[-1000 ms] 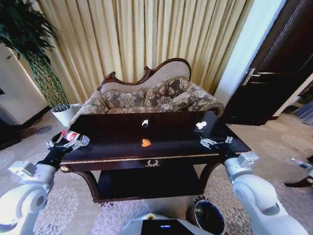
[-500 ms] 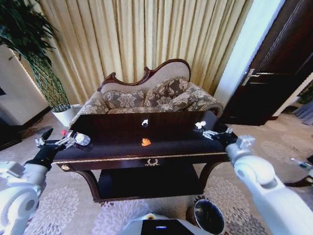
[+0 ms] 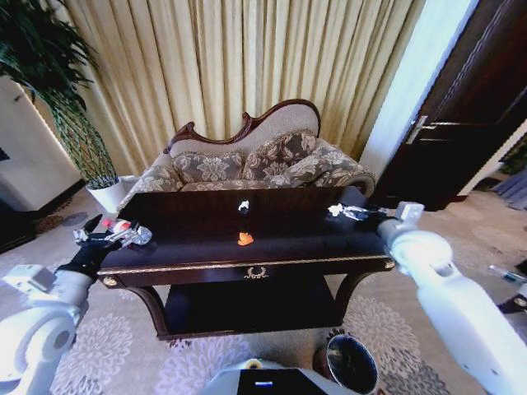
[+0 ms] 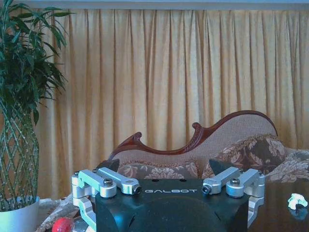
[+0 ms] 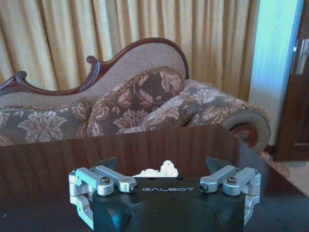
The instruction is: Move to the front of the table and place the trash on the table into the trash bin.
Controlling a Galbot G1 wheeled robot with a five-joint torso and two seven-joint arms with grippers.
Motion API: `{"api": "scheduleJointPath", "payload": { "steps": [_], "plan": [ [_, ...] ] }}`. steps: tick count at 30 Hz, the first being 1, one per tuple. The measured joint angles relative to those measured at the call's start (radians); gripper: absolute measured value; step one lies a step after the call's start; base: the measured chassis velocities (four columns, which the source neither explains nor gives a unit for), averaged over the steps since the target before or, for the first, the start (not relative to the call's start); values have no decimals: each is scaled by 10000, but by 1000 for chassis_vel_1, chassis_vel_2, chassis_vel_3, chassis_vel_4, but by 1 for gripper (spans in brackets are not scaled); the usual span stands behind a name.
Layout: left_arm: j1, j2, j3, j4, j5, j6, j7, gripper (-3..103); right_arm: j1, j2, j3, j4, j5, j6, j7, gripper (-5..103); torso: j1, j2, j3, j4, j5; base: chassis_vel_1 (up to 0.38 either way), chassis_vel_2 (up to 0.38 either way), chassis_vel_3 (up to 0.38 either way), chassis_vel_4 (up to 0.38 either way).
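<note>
A dark glossy table (image 3: 206,247) stands before a sofa (image 3: 255,160). The bin (image 3: 352,364) sits on the floor at the table's front right. At the table's left edge, the left gripper (image 3: 111,239) hovers open above a clear bottle (image 3: 125,233). At the right end, the right gripper (image 3: 350,214) approaches a white scrap (image 5: 161,170), open. An orange scrap (image 3: 245,239) and a second white scrap (image 3: 244,206) lie mid-table.
</note>
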Motion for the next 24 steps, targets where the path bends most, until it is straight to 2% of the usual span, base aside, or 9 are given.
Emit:
{"api": "scheduleJointPath", "payload": {
  "steps": [2,8,13,24],
  "plan": [
    [46,4,-21,-1,9,0,-5,100,692,374,-541,-656,-87,-143,311,100,0,0,0,1,-1,0,0,0,0],
    [61,4,-27,15,26,-3,-5,100,1420,806,-1088,-1541,-469,-235,622,100,0,0,0,0,0,0,0,0,0],
    [-5,17,6,84,85,-32,-1,100,1572,881,-1318,-1934,-997,-209,610,100,0,0,0,-2,0,0,0,0,0],
    [-54,-74,125,127,186,-78,32,100,1960,1048,-1707,-2311,-1317,-165,604,100,1,0,0,2,0,0,0,0,0]
  ]
}}
